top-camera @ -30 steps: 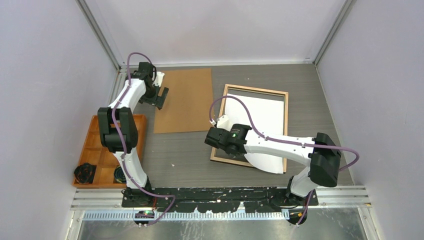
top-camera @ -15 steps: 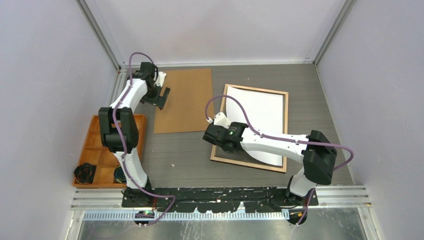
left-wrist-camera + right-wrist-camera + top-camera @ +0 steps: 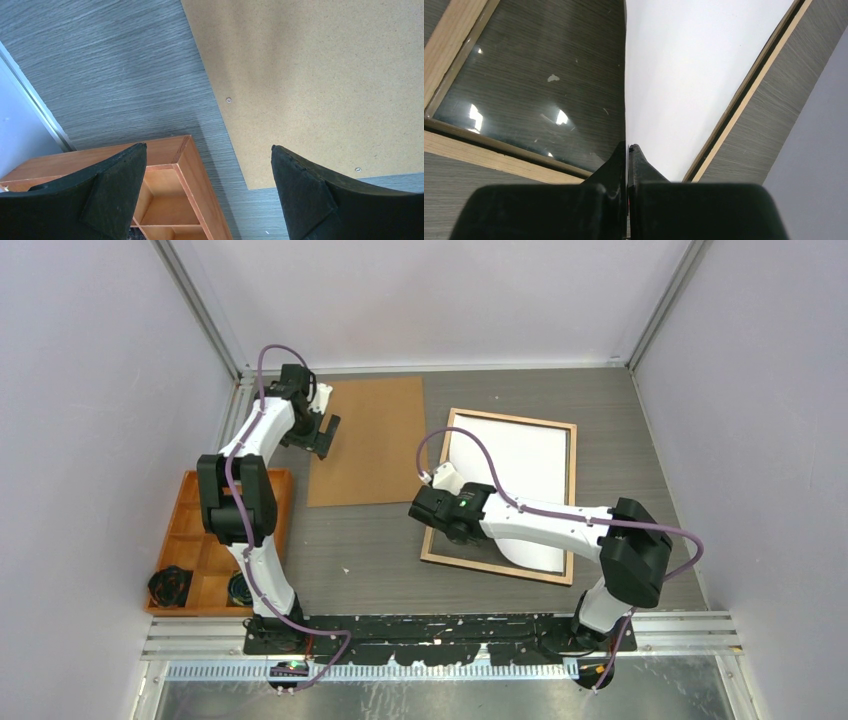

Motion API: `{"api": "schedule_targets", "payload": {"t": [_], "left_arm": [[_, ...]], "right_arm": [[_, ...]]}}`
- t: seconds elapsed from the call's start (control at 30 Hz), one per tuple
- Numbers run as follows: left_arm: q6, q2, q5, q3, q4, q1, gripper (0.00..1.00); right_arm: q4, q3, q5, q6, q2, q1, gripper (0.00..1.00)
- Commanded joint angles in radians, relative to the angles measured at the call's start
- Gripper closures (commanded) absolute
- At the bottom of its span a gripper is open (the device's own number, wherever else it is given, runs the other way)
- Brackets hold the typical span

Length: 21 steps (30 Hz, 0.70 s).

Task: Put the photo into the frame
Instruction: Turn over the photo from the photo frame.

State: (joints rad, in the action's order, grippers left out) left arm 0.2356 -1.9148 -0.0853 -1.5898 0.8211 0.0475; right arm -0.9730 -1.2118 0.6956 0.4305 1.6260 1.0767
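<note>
The frame lies back side up on the right of the table, its light wood rails showing. The photo rests in it with its plain white back upward; the print side is hidden. My right gripper is shut on the photo's left edge and holds that edge raised, over the frame's near left part. A clear pane shows inside the frame beneath the raised edge. My left gripper hangs open and empty by the left edge of the backing board.
A brown backing board lies flat at the back left. An orange compartment tray sits at the left edge and holds two dark items. Walls close in the table on three sides.
My right gripper has drawn the photo leftward and back, so its near right corner no longer overhangs the frame's near rail. The left arm has barely moved.
</note>
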Motion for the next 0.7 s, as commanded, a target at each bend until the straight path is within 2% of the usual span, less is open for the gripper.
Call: {"api": "schedule_targets", "payload": {"t": [0.0, 0.67], "left_arm": [[0.001, 0.028, -0.007, -0.022, 0.000, 0.002, 0.04], [0.002, 0.040, 0.003, -0.012, -0.010, 0.002, 0.05]], "right_arm": [[-0.028, -0.021, 0.053, 0.063, 0.004, -0.011, 0.99], [-0.111, 0.000, 0.001, 0.191, -0.044, -0.006, 0.99]]}}
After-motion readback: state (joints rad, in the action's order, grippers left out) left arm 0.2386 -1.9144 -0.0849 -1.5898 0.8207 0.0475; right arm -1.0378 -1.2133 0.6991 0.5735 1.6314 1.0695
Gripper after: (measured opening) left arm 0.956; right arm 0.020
